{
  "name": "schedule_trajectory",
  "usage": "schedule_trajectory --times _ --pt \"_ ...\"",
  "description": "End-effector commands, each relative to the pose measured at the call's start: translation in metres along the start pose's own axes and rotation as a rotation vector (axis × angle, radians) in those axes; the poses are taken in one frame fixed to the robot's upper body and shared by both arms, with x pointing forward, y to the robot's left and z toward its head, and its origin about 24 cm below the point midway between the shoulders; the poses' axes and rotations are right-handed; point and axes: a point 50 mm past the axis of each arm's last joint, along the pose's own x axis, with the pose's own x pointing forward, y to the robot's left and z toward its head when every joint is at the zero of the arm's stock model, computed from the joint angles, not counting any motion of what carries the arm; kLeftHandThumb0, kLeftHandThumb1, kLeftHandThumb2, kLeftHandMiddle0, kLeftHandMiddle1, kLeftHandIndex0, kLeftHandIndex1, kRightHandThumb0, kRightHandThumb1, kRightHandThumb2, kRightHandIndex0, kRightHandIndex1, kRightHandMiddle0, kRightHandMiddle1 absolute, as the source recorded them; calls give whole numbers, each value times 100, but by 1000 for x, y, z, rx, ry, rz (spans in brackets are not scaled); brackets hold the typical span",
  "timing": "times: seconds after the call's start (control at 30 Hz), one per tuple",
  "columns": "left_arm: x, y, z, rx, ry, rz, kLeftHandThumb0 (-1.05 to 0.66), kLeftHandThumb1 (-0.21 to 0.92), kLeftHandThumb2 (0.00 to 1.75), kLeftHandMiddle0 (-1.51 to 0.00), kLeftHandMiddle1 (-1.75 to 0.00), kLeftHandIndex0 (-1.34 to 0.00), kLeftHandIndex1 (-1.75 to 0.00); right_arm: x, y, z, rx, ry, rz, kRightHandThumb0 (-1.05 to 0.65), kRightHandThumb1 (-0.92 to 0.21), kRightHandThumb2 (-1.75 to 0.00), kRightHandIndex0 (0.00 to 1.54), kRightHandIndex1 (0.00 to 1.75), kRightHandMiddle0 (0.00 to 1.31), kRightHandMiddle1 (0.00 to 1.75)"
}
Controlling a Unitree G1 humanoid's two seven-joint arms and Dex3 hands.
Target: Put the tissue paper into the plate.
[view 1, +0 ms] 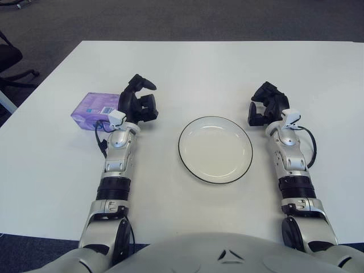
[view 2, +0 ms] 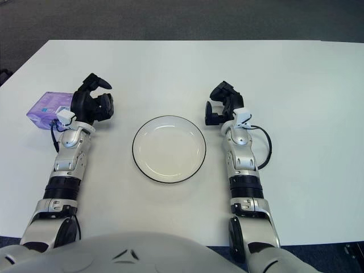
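Observation:
A purple pack of tissue paper (view 1: 94, 109) lies on the white table at the left. My left hand (view 1: 139, 101) is right beside the pack's right edge, fingers relaxed and spread, with nothing in them. An empty white plate (view 1: 215, 149) with a dark rim sits in the middle of the table, well to the right of the pack. My right hand (view 1: 267, 105) shows just right of the plate's upper edge, fingers loosely bent and holding nothing.
The white table (view 1: 187, 68) stretches far behind the plate and hands. Its left edge runs diagonally close to the tissue pack. Dark carpet lies beyond, and part of an office chair (view 1: 10, 63) shows at the far left.

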Motion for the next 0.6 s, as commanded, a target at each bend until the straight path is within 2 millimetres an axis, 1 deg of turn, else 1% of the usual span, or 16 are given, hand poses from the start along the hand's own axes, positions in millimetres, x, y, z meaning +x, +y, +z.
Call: schedule_trajectory --times 0.0,0.23,0.57 --pt "-46 -1 -42 -44 201 62 -47 35 128 -132 -175 -59 -175 -36 0 -52 21 212 -30 -1 9 -174 90 175 75 164" --pt "-47 -3 -33 -30 157 37 -47 34 129 -132 -175 -59 -175 -36 0 -53 22 213 -31 -1 9 -175 90 175 74 166" --pt "-47 -4 -20 -2 75 27 -47 35 128 -132 -175 -59 -175 -37 0 -53 20 204 -22 -1 6 -175 89 175 68 173"
